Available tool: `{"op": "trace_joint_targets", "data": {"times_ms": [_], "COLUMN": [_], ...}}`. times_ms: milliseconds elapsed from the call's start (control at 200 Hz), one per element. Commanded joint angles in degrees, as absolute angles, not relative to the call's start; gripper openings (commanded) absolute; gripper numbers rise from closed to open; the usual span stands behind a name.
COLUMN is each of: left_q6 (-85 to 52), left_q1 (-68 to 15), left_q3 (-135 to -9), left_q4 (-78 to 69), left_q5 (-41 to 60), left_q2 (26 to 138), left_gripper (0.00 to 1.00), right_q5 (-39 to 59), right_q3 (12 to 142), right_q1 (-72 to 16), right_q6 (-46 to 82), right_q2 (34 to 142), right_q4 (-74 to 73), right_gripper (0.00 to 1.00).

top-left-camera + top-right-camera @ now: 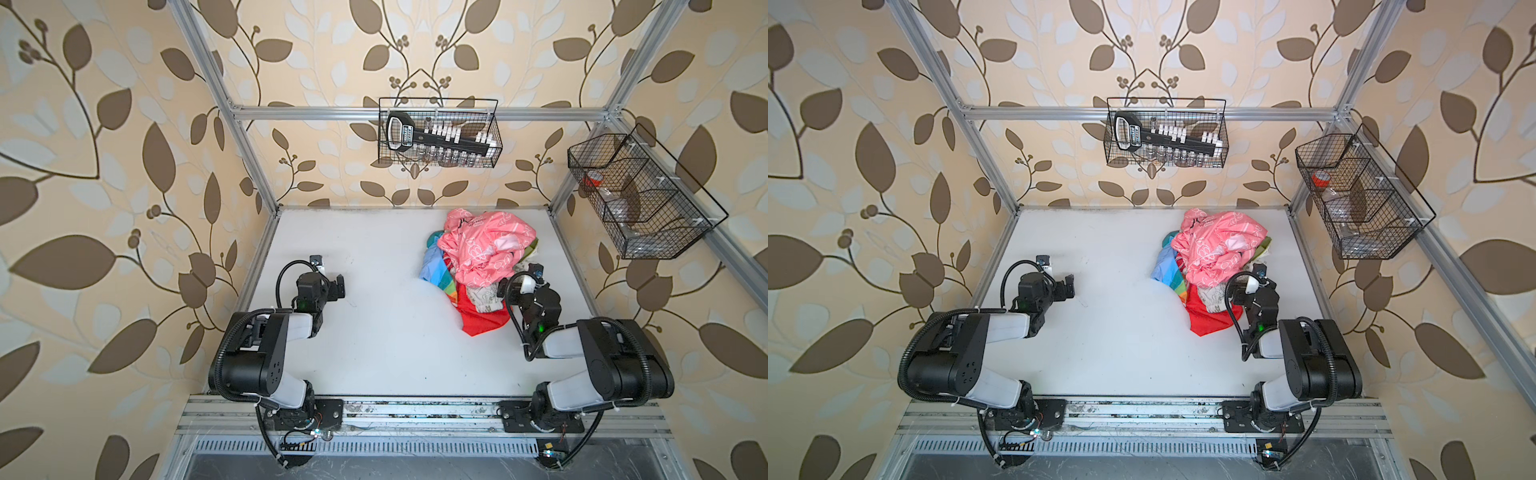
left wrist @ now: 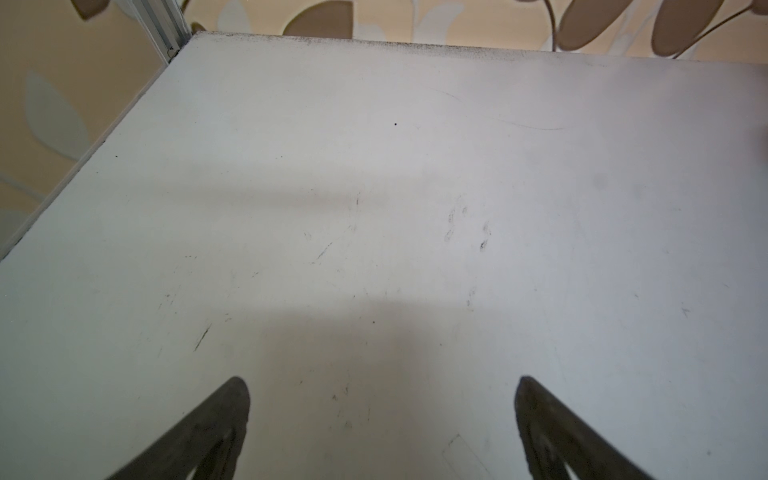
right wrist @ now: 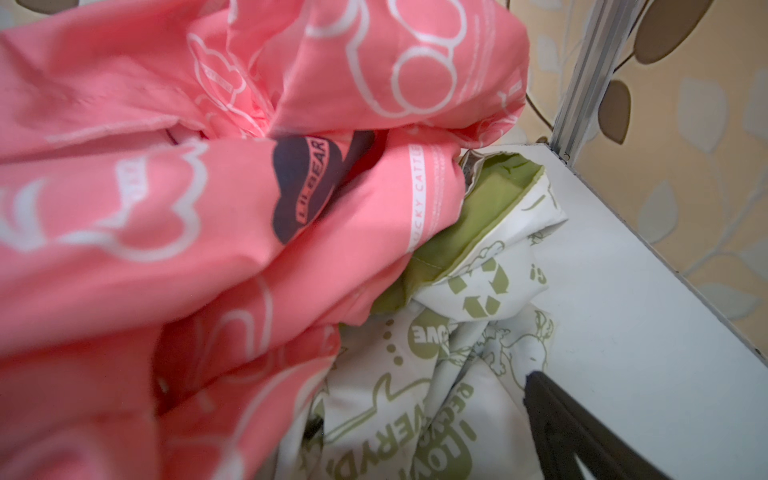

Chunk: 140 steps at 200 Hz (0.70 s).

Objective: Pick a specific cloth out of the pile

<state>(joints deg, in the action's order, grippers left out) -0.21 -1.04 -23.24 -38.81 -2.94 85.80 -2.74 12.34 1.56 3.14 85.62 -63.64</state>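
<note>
White table (image 1: 374,357): pile (image 1: 486,245) sits back-right. Cloth (image 1: 482,323) pokes out from under the pile's near-left side, red end nearest. Right gripper (image 1: 503,293) is spread wide at the pile's near edge. Left gripper (image 1: 340,286) is spread wide over bare table.

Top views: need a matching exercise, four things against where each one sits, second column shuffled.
Things
1. the cloth
2. salmon-pink cloth
3. left end effector
4. wire basket holding the black tool

Places
a. hung at the back wall
b. open over bare table, well apart from the pile
c. on top of the pile
d. red part spread on the table at the pile's near edge

Pairs: 1-d, 2-c, 3-b, 4-a
</note>
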Motion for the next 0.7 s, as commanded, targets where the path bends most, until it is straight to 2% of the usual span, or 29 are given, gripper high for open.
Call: {"op": "trace_joint_targets", "data": {"times_ms": [0, 50, 160, 340, 455, 560, 695], "left_q6": [-0.26, -0.28, -3.62, -7.61, -9.76, -10.41, -9.31], "left_q1": [-0.79, -1.10, -1.49, -3.76, -4.08, -4.39, -5.74], "left_q3": [-22.71, -23.49, -29.61, -30.85, -32.59, -35.31, -39.14], "left_q4": [-41.09, -39.31, -21.89, -13.71, -7.97, -2.02, 4.96], "left_q5": [-2.52, -3.60, -7.11, -8.53, -2.05, 4.90, 15.77], "left_q2": [85.27, 83.91, 77.07, 68.49, 62.42, 58.60, 56.12], "left_gripper": [0.98, 0.98, 0.99, 0.99, 0.99, 0.99, 0.99], "right_q5": [-3.68, -6.03, -8.44, -14.44, -18.73, -17.38, -19.63], "right_q3": [13.71, 14.18, 18.48, 23.65, 30.70, 39.03, 43.30], "right_q1": [-0.37, -0.59, -0.78, -1.14, -1.14, -1.52, -3.45], "right_q6": [1.51, 2.44, 4.55, 10.35, 18.04, 19.78, 20.82], "right_q2": [82.91, 80.06, 73.34, 66.61, 64.85, 65.56, 62.30], "right_q4": [-62.22, -59.63, -44.13, -24.49, -5.42, 8.80, 16.84], "right_gripper": [1.00, 1.00, 1.00, 1.00, 0.99, 1.00, 1.00]}}
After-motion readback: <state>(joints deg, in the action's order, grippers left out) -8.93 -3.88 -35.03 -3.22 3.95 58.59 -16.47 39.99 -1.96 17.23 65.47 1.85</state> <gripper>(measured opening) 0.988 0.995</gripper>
